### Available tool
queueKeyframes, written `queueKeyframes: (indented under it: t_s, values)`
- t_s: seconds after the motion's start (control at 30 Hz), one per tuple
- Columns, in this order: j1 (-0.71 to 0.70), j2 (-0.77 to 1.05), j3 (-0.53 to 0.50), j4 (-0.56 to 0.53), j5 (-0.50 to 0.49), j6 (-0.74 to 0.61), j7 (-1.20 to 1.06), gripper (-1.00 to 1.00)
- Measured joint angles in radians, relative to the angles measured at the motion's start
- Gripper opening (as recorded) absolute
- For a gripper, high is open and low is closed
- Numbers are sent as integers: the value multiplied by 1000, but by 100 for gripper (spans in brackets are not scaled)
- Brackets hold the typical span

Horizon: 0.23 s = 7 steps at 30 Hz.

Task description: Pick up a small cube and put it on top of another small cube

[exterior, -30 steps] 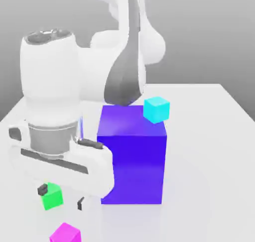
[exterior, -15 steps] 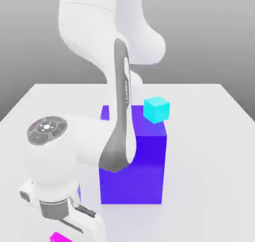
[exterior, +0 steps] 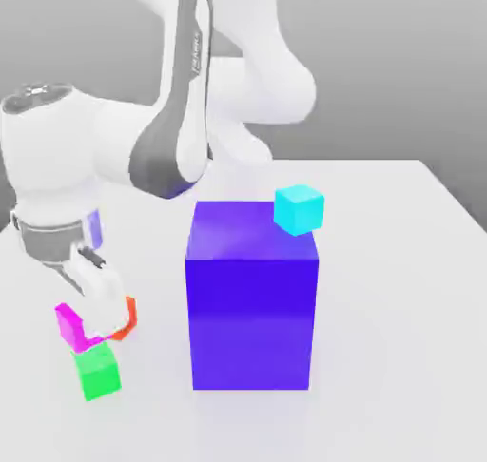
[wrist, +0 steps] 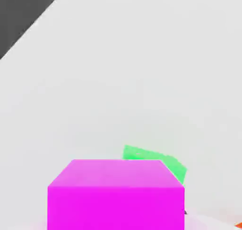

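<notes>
The gripper [exterior: 84,310] pinches the small magenta cube [exterior: 68,323] and holds it off the table [exterior: 399,289], just above the green cube [exterior: 99,372], probably its stacking target. An orange cube [exterior: 124,319] sits at 3 o'clock of the held one; the blue block [exterior: 252,308] and cyan cube [exterior: 299,209] lie beyond. No writing is legible.

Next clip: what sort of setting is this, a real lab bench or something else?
It looks like a simulated tabletop, not a real bench: a plain white table against a blank grey backdrop, flat-coloured blocks such as the big blue-violet block and cyan cube, and a smooth white robot arm.
</notes>
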Motion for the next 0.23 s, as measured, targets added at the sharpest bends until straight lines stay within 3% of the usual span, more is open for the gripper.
queueKeyframes:
  t_s: [0.1, 0.13, 0.23]
  values:
    - [-7, 95, 27, -2, 51, 94, -34, -100]
    - [-16, 129, 40, 0, 71, 127, -48, 100]
    - [-16, 129, 40, 0, 71, 127, -48, 100]
